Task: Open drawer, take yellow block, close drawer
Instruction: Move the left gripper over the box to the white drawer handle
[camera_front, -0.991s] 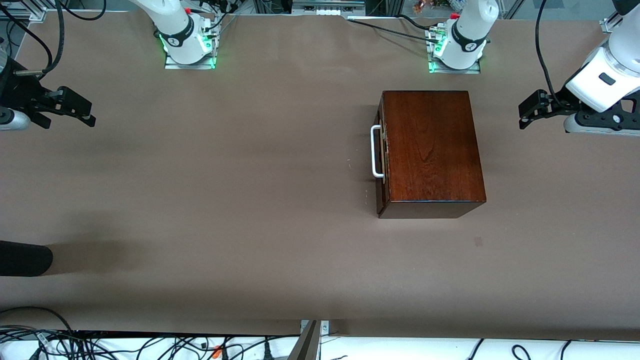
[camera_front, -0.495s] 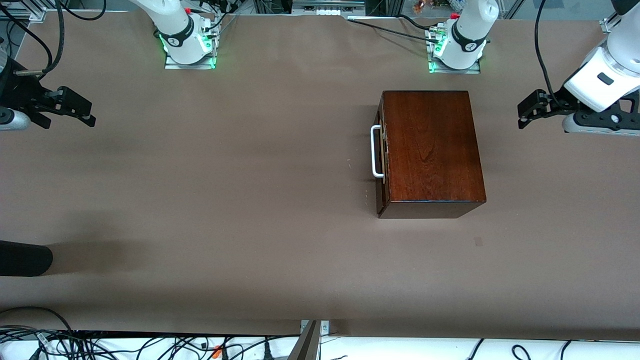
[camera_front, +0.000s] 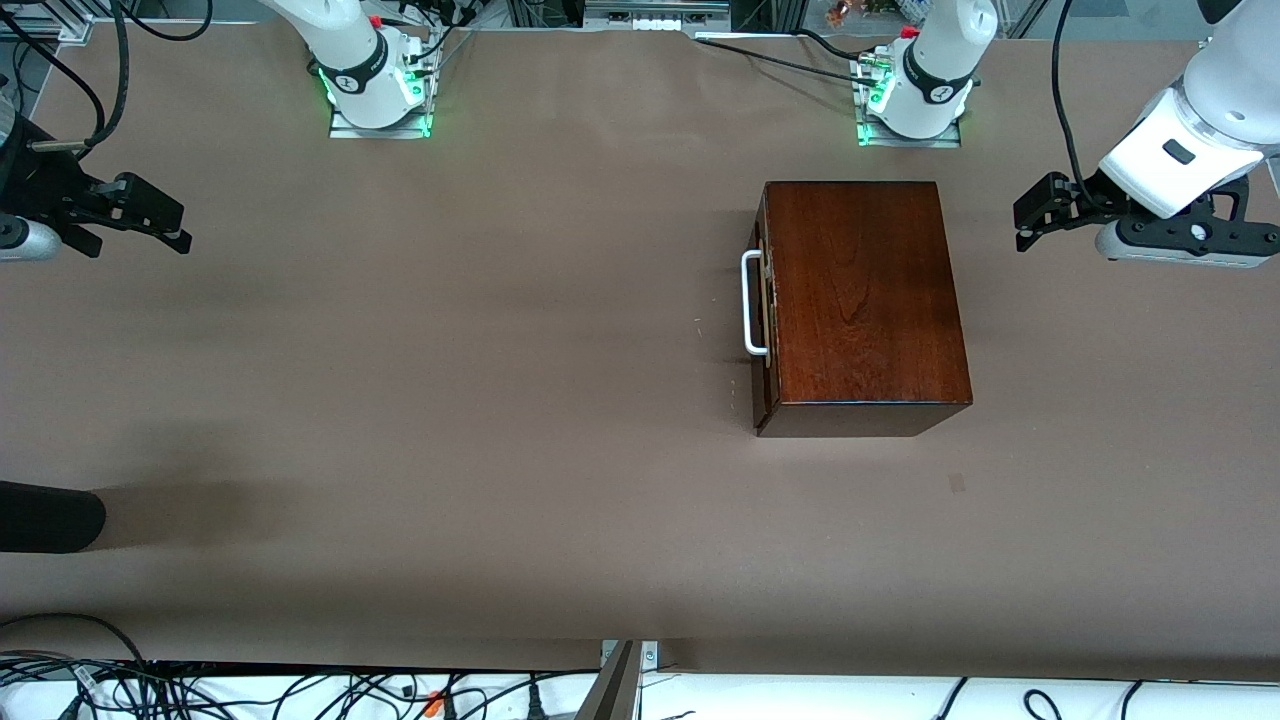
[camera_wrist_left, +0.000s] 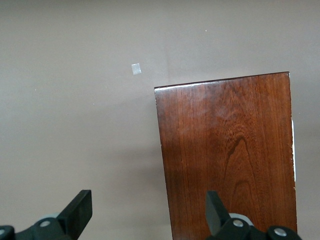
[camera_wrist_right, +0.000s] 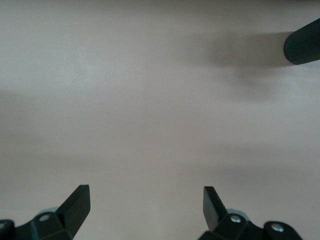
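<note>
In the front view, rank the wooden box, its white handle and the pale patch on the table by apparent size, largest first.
1. wooden box
2. white handle, a thin bar on the shut drawer's front
3. pale patch, a tiny mark on the table, nearer the camera than the box

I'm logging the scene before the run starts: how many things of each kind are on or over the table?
Wooden box with its drawer shut: 1
White handle: 1
Grippers, open: 2, the left gripper and the right gripper
Yellow block: 0 in view
Total: 4
</note>
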